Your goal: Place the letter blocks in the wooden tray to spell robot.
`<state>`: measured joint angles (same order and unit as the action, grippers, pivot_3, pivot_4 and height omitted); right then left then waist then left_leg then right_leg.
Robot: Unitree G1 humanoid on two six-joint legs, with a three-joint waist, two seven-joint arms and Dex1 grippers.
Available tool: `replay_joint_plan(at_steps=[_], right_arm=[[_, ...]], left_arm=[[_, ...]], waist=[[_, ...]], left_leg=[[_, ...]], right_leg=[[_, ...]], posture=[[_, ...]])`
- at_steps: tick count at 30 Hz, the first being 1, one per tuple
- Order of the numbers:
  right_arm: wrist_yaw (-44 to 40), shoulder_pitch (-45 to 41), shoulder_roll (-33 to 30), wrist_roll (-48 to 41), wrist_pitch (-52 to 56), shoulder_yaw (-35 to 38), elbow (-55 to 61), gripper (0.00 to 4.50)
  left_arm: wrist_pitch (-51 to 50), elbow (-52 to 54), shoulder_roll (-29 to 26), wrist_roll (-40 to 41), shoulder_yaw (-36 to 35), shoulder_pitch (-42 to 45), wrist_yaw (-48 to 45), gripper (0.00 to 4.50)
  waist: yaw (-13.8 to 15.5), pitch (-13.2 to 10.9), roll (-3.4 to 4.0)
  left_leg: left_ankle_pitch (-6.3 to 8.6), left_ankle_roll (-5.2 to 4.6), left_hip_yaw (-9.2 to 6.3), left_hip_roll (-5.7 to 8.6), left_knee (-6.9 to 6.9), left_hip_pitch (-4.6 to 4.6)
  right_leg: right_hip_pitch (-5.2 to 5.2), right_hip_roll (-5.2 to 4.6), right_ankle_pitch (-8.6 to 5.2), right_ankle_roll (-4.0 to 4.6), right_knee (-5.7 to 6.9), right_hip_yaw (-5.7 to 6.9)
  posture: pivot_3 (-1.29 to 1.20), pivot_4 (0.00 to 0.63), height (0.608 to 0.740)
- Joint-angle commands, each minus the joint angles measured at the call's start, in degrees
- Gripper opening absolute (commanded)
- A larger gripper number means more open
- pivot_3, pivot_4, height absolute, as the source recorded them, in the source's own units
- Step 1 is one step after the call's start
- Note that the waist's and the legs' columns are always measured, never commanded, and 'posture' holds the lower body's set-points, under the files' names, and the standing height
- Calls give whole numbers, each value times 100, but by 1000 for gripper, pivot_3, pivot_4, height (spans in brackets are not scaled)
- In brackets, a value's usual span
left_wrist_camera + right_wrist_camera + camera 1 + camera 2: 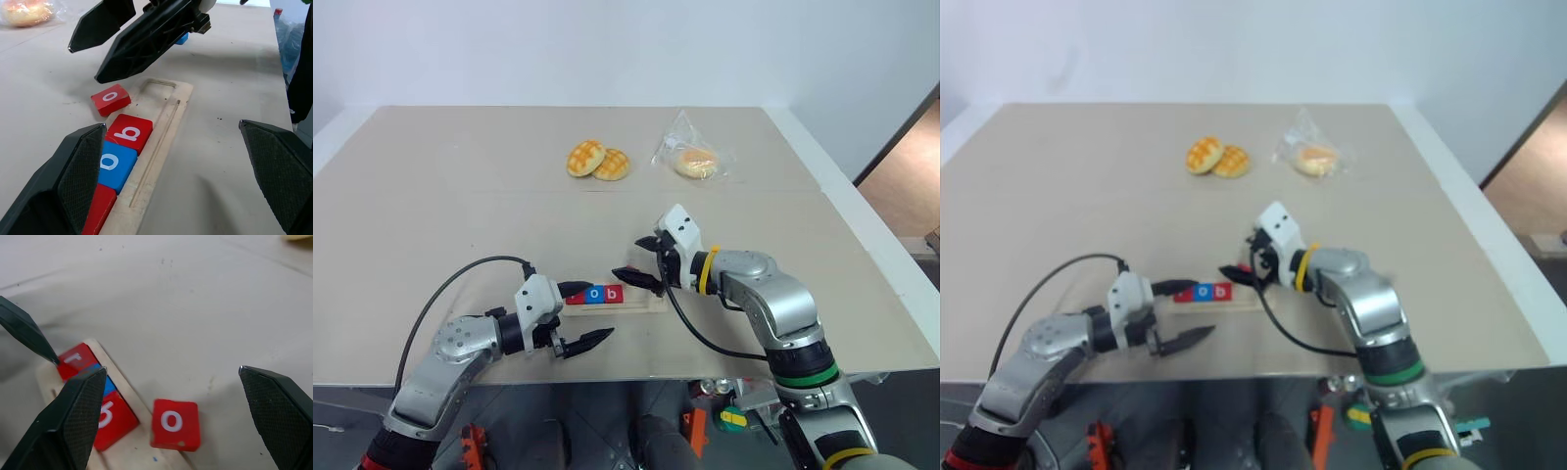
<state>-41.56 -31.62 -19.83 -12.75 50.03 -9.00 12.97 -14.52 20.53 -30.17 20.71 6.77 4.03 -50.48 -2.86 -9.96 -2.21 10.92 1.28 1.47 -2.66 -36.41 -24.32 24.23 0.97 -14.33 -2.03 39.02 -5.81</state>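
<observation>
- Table: beige top, wide, bearing everything below.
- Right gripper: fingers spread wide, nothing held; it hangs over the right end of the tray, pointing toward the robot's left. In the right wrist view the loose red o lies on the table between its two fingertips, below them, not touched.
- Left gripper: fingers spread wide, nothing held; at the left end of the tray, pointing right. One fingertip lies over the tray's left end, hiding part of the first tile from the head views; the other fingertip is on the near side of the tray, clear of it.
- Bagged bun: in a clear wrapper, far side of the table, well apart from the tray.
- Two buns: golden, cross-hatched, touching each other, just left of the bagged one.
- Tray: pale wood strip lying left to right between the two grippers; right part of its groove bare.
- Red r: in the tray, leftmost.
- Blue o: in the tray, touching the r and the b.
- Red b: in the tray, third place.
- Red o: loose on the table, tilted, just beside the tray's far edge, near the b.
- Blue tile: a sliver seen past the right gripper; letter hidden.
</observation>
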Motion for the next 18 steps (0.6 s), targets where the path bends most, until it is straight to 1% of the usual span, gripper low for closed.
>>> replay_joint_plan(at_steps=[1,8,18], right_arm=[[271,106,-26,-44,17,110,267,4462],[553,311,-15,-49,-89,68,183,4462],[606,511,-62,-96,-153,-27,209,4462]], left_arm=[[127,20,-7,8,-25,70,-36,4500],[154,5,-12,-26,7,81,-39,4500],[171,28,-38,-54,11,37,-43,4500]], waist=[[0,0,0],[2,0,0],[0,0,0]], left_leg=[[0,0,0,0,0,0],[0,0,1,0,3,-1],[0,0,1,0,2,-2]], right_leg=[[0,0,0,0,0,0],[2,0,-3,-1,0,-2],[1,1,-2,-2,0,-2]], posture=[[0,150,740],[0,150,740],[0,150,740]])
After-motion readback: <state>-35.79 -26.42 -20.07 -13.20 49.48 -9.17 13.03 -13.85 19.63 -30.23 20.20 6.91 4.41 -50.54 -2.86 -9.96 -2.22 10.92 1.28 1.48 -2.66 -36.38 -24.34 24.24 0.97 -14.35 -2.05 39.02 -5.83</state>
